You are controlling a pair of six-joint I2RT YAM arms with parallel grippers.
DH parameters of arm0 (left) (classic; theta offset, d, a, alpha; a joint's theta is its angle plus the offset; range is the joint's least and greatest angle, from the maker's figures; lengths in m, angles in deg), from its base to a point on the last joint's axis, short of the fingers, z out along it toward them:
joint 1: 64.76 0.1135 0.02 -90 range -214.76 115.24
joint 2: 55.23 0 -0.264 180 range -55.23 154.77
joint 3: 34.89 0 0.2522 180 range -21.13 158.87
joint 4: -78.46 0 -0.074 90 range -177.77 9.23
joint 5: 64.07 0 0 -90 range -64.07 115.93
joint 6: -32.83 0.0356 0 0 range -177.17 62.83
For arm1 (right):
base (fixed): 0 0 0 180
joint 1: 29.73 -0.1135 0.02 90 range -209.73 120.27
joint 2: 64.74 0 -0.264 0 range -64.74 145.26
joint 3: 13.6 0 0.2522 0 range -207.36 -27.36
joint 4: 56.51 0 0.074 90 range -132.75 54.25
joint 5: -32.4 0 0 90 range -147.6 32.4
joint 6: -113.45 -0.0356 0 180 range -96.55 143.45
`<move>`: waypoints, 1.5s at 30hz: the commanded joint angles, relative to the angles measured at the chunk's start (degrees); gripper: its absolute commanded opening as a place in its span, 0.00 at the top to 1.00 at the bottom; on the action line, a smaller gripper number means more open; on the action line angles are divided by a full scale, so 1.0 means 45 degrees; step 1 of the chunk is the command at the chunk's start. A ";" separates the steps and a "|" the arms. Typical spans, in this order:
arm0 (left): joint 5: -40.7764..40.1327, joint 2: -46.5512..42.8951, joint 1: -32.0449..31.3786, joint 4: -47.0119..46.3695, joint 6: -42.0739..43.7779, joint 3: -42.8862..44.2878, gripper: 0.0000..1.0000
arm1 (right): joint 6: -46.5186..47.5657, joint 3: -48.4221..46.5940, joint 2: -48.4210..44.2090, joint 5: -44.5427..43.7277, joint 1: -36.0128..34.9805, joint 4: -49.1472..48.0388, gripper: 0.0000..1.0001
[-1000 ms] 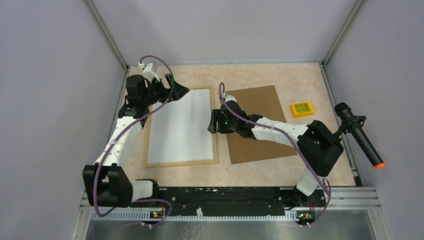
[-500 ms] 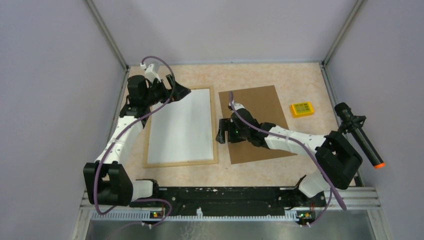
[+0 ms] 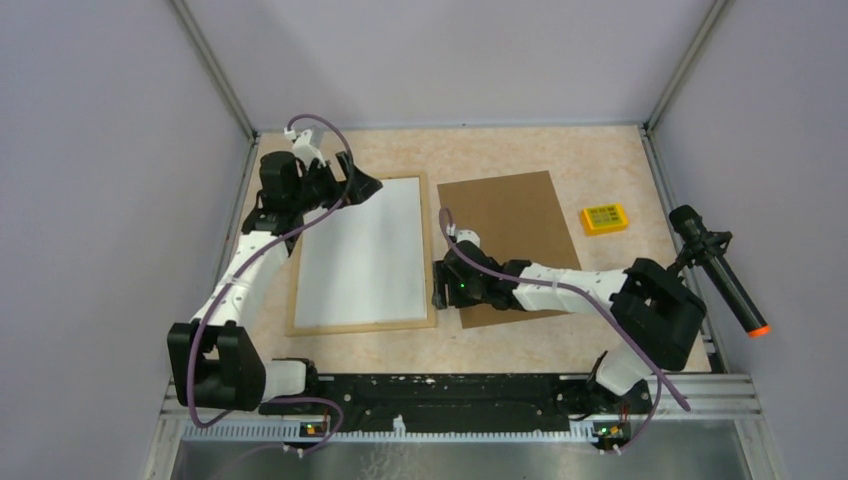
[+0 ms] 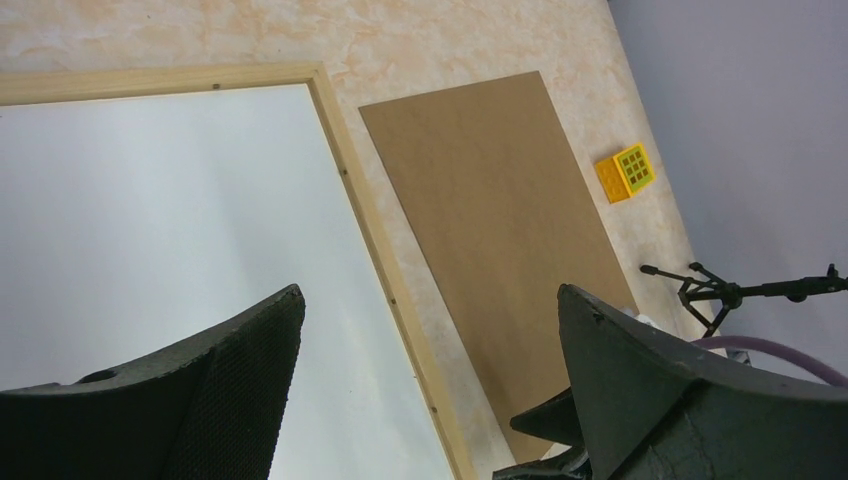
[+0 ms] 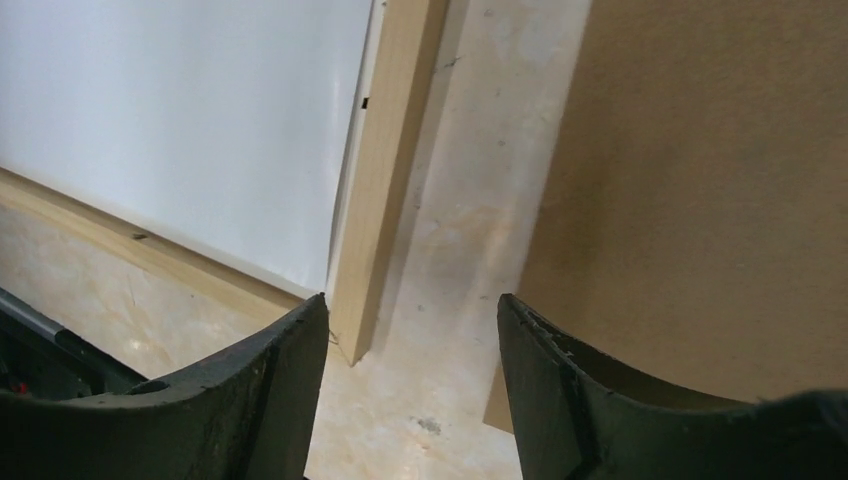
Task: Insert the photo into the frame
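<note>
Black and spread wide, the left pincer [image 3: 362, 186] hovers empty above the far edge of the frame [image 3: 431, 250], likely poised to steady it. Just below it a white sheet [image 3: 360, 255] fills the pale wooden surround. No sunflower print shows anywhere, so the photo may be this sheet lying face down, though I cannot tell. Further right, the right pincer [image 5: 410, 300] hangs low, also agape and holding nothing. It straddles the bare strip of bench [image 5: 470, 230] between the frame's near right corner and the brown board [image 3: 510, 215], probably ready to nudge either. A yellow block [image 3: 605, 217] sits well beyond it.
</note>
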 commanded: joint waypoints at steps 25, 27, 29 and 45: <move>0.0033 0.0231 -0.0561 0.0002 0.0348 0.0437 0.01 | 0.0741 -0.2044 -0.1554 -0.2568 -0.1963 0.2876 0.24; 0.0135 0.0222 -0.0719 -0.0011 0.0319 0.0437 0.01 | 0.0743 -0.1522 -0.3032 -0.3257 -0.1918 0.3314 0.18; 0.0196 0.0247 -0.0938 0.0011 0.0291 0.0437 0.01 | 0.0629 -0.1077 -0.4243 -0.4036 -0.1478 0.4369 0.14; -0.1659 0.0259 -0.7173 -0.1457 -0.1514 -0.2370 0.01 | 0.2505 0.1637 -0.6328 -0.1023 0.8803 0.4146 0.10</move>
